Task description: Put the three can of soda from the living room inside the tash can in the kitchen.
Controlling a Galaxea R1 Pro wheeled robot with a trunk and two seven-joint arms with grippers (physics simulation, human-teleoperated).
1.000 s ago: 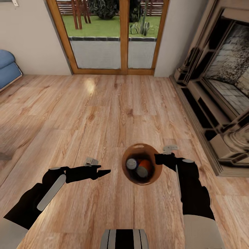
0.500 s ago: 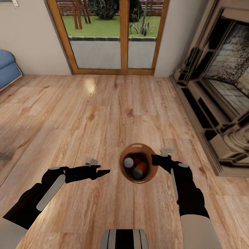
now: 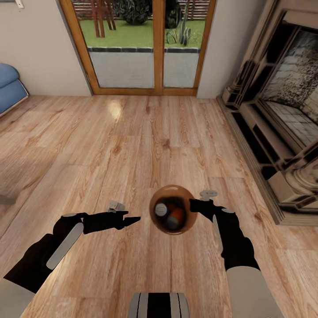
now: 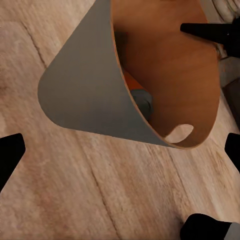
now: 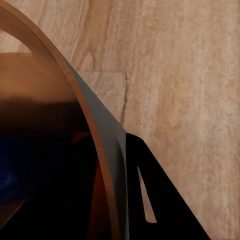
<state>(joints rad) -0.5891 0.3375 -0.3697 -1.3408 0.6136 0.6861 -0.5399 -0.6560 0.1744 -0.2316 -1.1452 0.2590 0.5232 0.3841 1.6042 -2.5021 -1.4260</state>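
From the head view I see the bin (image 3: 172, 210) held up over the wood floor (image 3: 132, 145) by my right hand (image 3: 194, 205), which is clamped on its right rim. Inside it I count grey can ends and orange sides: the cans (image 3: 170, 213) lie loose together at the bottom, though I can't separate all three cleanly. My left hand (image 3: 134, 219) hangs just left of the bin, apart from it, holding nothing; its fingers are open, tips well apart. Glass doors (image 3: 137, 44) stand far ahead, a fireplace (image 3: 282, 110) on the right, a bit of blue sofa (image 3: 9, 88) far left, so I judge I'm in the living room with the kitchen trip ahead.

In the left wrist view the bin (image 4: 125, 80) looks tilted, its mouth and handle slot showing, with an orange can (image 4: 131, 82) and a grey end inside; the dark fingertips (image 4: 10, 155) at the edges sit apart with only floor between them.

In the right wrist view one finger (image 5: 155, 200) sits outside the bin wall (image 5: 100, 130), pinching the thin rim.

My worry: a one-sided rim pinch lets the bin swing or slip while driving, and tilt could spill cans.
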